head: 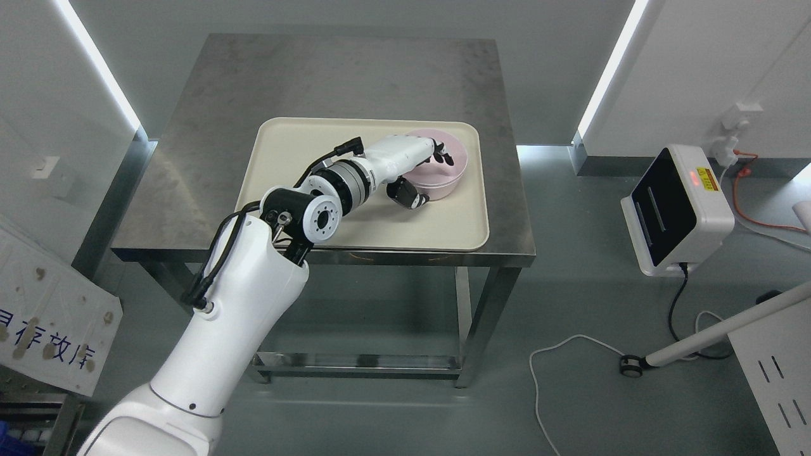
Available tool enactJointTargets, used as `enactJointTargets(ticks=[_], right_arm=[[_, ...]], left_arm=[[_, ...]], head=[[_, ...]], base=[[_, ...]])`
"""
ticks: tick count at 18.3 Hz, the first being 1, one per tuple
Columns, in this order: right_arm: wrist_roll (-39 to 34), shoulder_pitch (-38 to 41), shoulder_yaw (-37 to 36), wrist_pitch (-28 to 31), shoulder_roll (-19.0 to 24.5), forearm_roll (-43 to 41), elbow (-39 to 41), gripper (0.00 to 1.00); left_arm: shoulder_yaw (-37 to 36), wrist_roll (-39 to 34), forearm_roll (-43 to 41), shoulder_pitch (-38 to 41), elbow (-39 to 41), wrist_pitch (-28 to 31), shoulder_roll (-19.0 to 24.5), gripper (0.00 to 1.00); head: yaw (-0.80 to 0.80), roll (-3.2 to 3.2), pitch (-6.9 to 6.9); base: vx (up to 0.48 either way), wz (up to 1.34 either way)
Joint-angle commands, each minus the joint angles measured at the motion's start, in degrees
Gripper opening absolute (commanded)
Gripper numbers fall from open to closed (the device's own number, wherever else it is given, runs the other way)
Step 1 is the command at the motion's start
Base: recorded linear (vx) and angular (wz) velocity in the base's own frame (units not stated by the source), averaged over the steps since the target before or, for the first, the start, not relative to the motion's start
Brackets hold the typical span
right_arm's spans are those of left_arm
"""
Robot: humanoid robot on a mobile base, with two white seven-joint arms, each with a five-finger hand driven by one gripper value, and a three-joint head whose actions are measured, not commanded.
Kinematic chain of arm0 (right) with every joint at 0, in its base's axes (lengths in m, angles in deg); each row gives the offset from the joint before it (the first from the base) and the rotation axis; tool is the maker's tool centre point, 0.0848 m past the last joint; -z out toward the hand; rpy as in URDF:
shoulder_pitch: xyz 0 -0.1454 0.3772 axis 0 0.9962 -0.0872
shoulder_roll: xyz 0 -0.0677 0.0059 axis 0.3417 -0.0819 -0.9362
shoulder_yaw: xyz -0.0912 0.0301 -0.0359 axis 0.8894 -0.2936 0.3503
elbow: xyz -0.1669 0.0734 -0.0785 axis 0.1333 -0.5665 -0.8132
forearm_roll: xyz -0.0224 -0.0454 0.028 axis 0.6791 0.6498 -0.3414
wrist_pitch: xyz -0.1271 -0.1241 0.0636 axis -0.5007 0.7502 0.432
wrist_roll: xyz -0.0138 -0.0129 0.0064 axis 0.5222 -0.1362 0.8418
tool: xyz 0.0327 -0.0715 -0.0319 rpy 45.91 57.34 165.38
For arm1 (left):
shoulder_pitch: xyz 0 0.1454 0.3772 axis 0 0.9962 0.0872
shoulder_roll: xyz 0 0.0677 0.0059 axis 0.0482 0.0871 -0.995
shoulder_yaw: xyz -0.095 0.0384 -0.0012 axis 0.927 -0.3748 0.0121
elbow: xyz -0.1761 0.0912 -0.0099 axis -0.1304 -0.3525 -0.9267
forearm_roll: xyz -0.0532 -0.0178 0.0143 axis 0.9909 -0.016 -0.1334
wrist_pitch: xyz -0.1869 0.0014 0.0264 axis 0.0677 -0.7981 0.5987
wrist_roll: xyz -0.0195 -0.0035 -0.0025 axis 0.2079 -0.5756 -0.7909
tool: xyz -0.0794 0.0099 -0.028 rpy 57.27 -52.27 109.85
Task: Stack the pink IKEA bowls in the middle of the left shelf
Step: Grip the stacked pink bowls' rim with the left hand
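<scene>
A pink bowl [453,179] stands upright at the back right of a cream tray [298,149] on a steel table [329,76]. My left arm comes in from the lower left and stretches across the tray to the bowl. The left hand [427,177] straddles the bowl's near-left rim. Its dark fingers [441,156] curl down inside the bowl, and the thumb [408,195] presses against the outer wall. The bowl rests on the tray. Whether it is one bowl or a nested stack cannot be told. No shelf is in view, nor the right arm.
A white box-shaped device [675,212] with a black front sits on the floor to the right, with cables [570,345] trailing from it. A white wheeled pole [716,332] lies at the lower right. A printed sign [51,316] leans at the lower left.
</scene>
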Motion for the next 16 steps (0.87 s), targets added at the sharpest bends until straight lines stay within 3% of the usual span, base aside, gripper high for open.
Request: enactJointTargets(ticks=[1,11,13,16], right_arm=[[0.0,1.7,-0.6,-0.1,-1.0,-0.1,1.9,1.0],[0.0,1.7,-0.6,-0.1,-1.0,-0.1,1.9,1.0],[0.0,1.7,-0.7,0.0,-1.0,-0.1,1.9,1.0],[0.0,1.7,-0.6,-0.1,-1.0,-0.1,1.9,1.0]], left_arm=[[-0.2,-0.1,0.0,-0.4,-2.3,-0.1,0.3,0.51],[-0.2,1.9,0.1,-0.5,-2.7,-0.5,0.2,0.35],[-0.1,2.2,0.5,-0.4,-2.8,-1.4,0.2,0.27],[1.9,3.2,0.8,-0.2,-3.7,-8.7,0.2,0.05]], head=[[0.0,0.0,0.0],[0.0,0.0,0.0],[0.0,0.0,0.0],[0.0,0.0,0.0]], base=[[0.0,0.0],[0.0,0.0],[0.0,0.0],[0.0,0.0]])
